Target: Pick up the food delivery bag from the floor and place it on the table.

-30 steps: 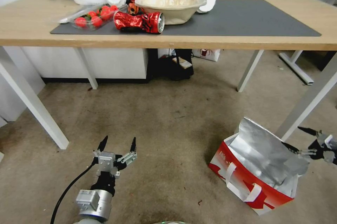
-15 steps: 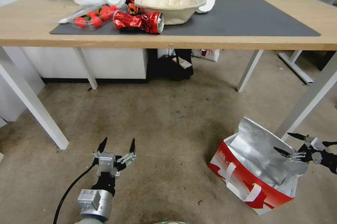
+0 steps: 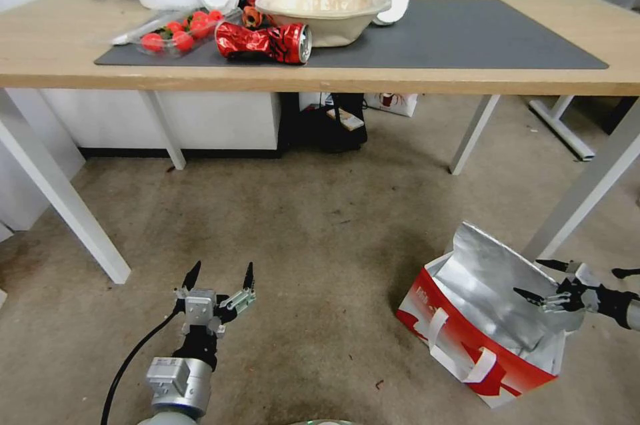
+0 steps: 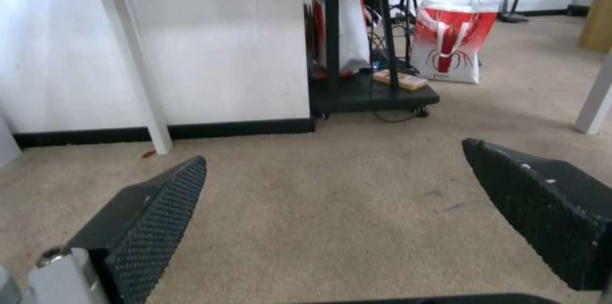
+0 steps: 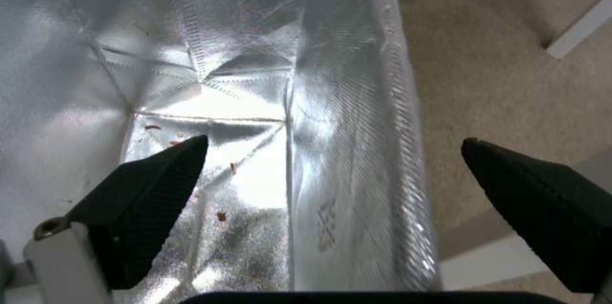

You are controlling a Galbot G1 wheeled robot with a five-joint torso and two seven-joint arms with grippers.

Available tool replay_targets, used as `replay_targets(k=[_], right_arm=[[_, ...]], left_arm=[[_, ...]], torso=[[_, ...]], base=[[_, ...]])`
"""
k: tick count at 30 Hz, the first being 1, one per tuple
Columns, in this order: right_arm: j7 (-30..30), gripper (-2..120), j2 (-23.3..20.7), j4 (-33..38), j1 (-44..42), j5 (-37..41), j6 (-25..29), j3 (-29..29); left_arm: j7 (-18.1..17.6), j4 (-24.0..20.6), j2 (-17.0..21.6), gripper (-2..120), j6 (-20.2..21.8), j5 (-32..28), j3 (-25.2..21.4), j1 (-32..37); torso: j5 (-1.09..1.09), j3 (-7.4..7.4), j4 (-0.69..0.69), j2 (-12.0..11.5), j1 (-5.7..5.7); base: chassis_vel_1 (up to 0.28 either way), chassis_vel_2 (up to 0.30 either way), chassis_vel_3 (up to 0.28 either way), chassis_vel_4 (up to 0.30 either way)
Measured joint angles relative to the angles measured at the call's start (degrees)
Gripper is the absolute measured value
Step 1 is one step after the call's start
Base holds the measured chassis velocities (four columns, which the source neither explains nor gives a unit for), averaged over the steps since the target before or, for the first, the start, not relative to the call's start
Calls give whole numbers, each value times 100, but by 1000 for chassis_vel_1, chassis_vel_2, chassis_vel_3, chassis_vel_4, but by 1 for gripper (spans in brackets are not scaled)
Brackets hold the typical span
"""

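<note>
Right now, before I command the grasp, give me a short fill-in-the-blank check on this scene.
1. The food delivery bag stands on the ____.
2. The right gripper, jaws open, is at the bag's ____ lining.
3. The left gripper hangs open over bare ____.
4. The crushed red can lies on the ____.

Missing words: floor; foil; floor; table

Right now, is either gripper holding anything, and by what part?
Nothing is held. The right gripper is open, straddling the foil rim of the food delivery bag without closing. The left gripper is open above the floor.
</note>
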Motion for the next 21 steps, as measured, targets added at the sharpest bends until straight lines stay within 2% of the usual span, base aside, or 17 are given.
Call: replay_targets(k=[11,15,16,20,21], right_arm=[[25,100,99,-241,407,-338,-81,-366],[2,84,189,-284,517,-405,-235,-472],[2,84,189,-284,517,-405,-235,-472],[-18,65,219,-317,511,-418,-283,-474],[-18,65,219,-317,511,-418,-283,-474]], left_arm=[[-28,0,-9,100,-1,-17,-21,7],[-59,0,-9,100,-8,-18,-41,15],[-59,0,-9,100,-8,-18,-41,15],[-77,9,-14,100,-26,-21,-46,17],[-77,9,-14,100,-26,-21,-46,17]], torso=[[0,0,0,0,0],[0,0,0,0,0],[0,0,0,0,0],[0,0,0,0,0],[0,0,0,0,0]], base=[[0,0,0,0],[0,0,0,0],[0,0,0,0],[0,0,0,0],[0,0,0,0]])
